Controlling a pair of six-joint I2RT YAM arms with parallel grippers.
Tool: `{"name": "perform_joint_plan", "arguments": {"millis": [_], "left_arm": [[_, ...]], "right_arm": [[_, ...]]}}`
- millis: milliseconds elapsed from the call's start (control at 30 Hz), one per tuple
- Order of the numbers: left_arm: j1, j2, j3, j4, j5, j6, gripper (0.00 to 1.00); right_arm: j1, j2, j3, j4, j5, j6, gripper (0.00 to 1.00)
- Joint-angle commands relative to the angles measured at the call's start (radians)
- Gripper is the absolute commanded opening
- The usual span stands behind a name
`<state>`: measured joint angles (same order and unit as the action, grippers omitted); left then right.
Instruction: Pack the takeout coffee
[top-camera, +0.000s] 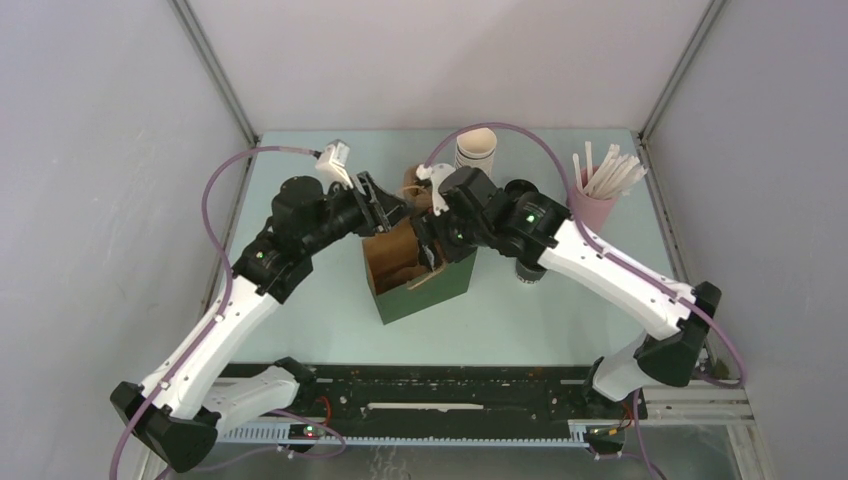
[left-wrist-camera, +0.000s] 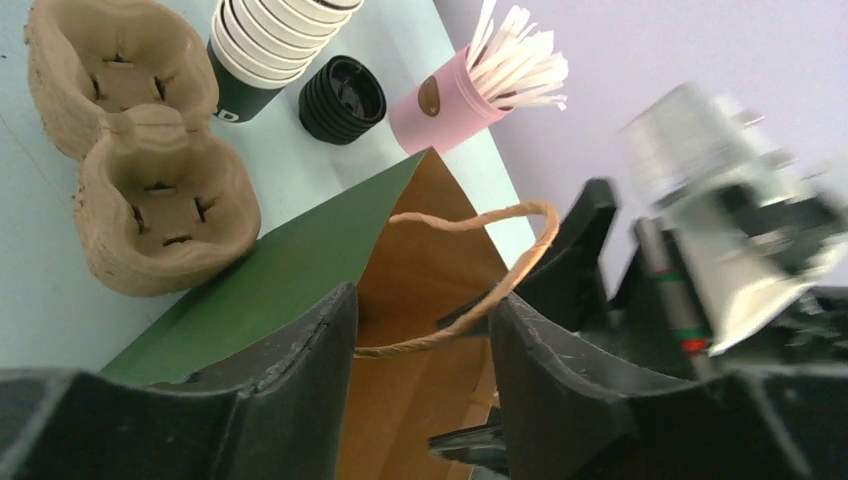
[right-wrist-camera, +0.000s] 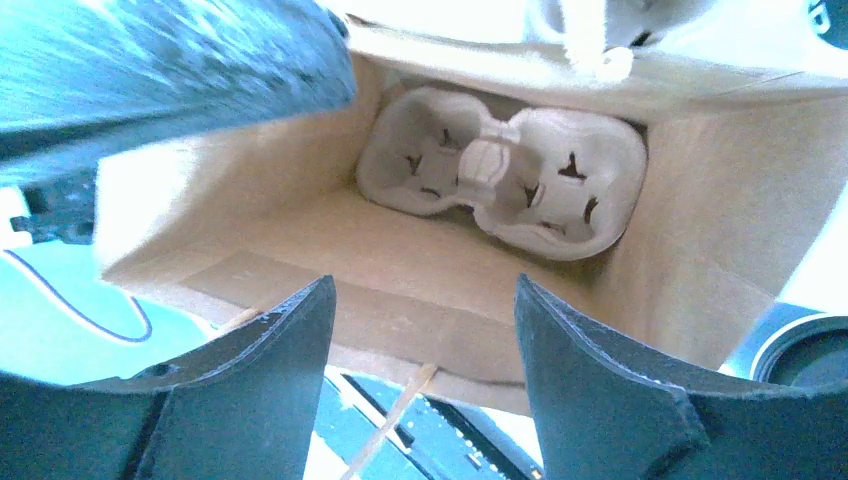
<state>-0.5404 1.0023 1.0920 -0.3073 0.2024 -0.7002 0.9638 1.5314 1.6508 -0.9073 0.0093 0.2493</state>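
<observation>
Item: takeout coffee (top-camera: 528, 272). Stands upright mid-desk, just right of green bag (top-camera: 425, 290), half hidden under right arm (top-camera: 600, 265). Likely light, thin-walled, crushable; lid may pop. Grip gently across wall, below lid. Left claw (left-wrist-camera: 422, 300), right claw (right-wrist-camera: 422, 290): both spread, holding nothing.

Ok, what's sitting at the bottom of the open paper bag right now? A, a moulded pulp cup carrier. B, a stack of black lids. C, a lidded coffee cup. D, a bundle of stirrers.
A: the right wrist view looks down into the bag and shows a pulp cup carrier on its floor, wells empty.
</observation>
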Motion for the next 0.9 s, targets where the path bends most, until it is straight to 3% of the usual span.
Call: {"name": "perform_joint_plan", "arguments": {"millis": [0, 167, 267, 367, 600, 733, 867], "left_arm": [[-0.001, -0.03, -0.031, -0.04, 0.048, 0.094, 0.6], [-0.001, -0.031, 0.006, -0.156, -0.067, 0.217, 0.66], [-0.001, -0.021, 0.039, -0.202, -0.14, 0.268, 0.67], [-0.001, -0.003, 0.079, -0.231, -0.17, 0.304, 0.68], [-0.001, 0.025, 0.114, -0.254, -0.2, 0.328, 0.68], [-0.001, 0.015, 0.149, -0.253, -0.15, 0.305, 0.68], [-0.001, 0.008, 0.17, -0.254, -0.117, 0.277, 0.68]], "right_arm": [[-0.013, -0.075, 0.062, 0.052, 0.029, 0.049, 0.75], [-0.032, -0.135, 0.069, 0.088, 0.081, 0.086, 0.77], [-0.058, -0.193, 0.045, 0.118, 0.167, 0.164, 0.86], [-0.099, -0.29, -0.045, 0.14, 0.299, 0.382, 0.99], [-0.14, -0.403, -0.263, 0.15, 0.213, 0.718, 1.0], [-0.083, -0.365, -0.26, 0.122, 0.292, 0.845, 1.0], [0.015, -0.289, -0.216, 0.018, 0.395, 1.097, 1.0]]}}
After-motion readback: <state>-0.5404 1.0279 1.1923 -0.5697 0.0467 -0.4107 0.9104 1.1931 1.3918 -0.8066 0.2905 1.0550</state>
